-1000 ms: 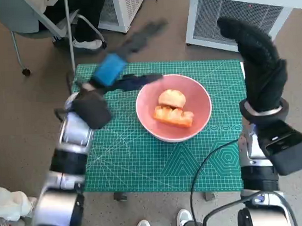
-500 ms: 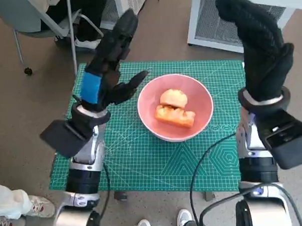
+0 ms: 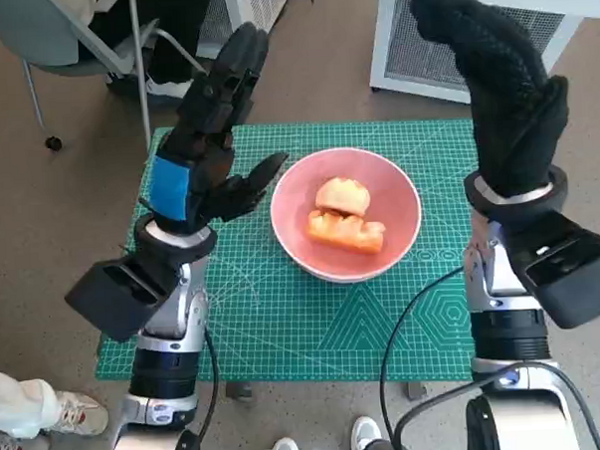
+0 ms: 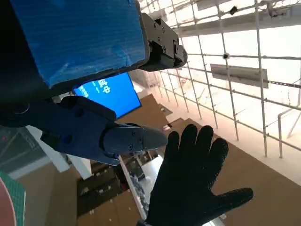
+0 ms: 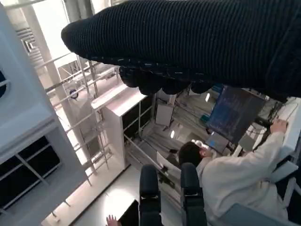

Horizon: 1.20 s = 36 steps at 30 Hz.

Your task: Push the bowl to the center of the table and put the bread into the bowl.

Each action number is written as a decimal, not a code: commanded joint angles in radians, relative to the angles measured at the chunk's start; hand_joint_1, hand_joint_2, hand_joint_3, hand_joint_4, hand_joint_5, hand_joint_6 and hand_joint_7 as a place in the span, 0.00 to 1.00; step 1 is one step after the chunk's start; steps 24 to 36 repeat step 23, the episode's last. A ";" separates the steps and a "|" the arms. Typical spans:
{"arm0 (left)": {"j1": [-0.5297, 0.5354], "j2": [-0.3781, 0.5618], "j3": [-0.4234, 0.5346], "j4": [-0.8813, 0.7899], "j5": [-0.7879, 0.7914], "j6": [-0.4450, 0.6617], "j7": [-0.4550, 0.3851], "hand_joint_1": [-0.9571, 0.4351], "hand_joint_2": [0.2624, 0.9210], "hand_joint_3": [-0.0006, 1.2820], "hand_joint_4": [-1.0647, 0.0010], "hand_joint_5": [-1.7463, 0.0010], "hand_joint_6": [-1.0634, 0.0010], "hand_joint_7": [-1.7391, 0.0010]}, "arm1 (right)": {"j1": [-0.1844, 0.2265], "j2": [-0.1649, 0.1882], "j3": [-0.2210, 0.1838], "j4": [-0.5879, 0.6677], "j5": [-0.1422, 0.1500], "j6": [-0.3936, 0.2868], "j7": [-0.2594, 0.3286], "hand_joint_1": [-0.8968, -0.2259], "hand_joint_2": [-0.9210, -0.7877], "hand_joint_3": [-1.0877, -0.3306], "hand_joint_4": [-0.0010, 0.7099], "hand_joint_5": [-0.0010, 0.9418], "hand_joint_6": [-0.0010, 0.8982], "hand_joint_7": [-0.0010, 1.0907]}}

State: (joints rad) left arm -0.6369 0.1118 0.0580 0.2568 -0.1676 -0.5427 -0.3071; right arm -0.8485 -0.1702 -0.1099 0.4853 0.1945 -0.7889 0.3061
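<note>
The pink bowl (image 3: 404, 205) sits near the middle of the green cutting mat (image 3: 284, 315). Two pieces of bread (image 3: 343, 215) lie inside it, a round one behind a longer toasted one. My left hand (image 3: 205, 144), black with blue tape, is raised upright left of the bowl with fingers spread and nothing in it. My gloved right hand (image 3: 503, 87) is raised upright at the right, above the mat's far right corner, fingers extended and empty. The left wrist view shows the gloved right hand (image 4: 190, 183) spread open against a ceiling.
A white grilled unit (image 3: 471, 28) stands behind the table at the right. A chair and a person's legs (image 3: 163, 52) are at the back left. Shoes (image 3: 39, 416) show near the table's front left. A seated person in white (image 5: 235, 183) appears in the right wrist view.
My left arm swung from lying tilted over the mat's back left to standing upright beside the bowl. The right hand stayed raised, shifting slightly. Bowl and bread did not move.
</note>
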 commanded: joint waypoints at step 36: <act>0.021 0.017 0.003 -0.029 0.013 -0.029 0.016 0.28 1.00 0.30 0.81 1.00 0.72 0.99 | 0.020 0.009 0.019 -0.008 -0.018 -0.004 0.003 0.51 0.00 0.39 0.26 0.20 0.00 0.55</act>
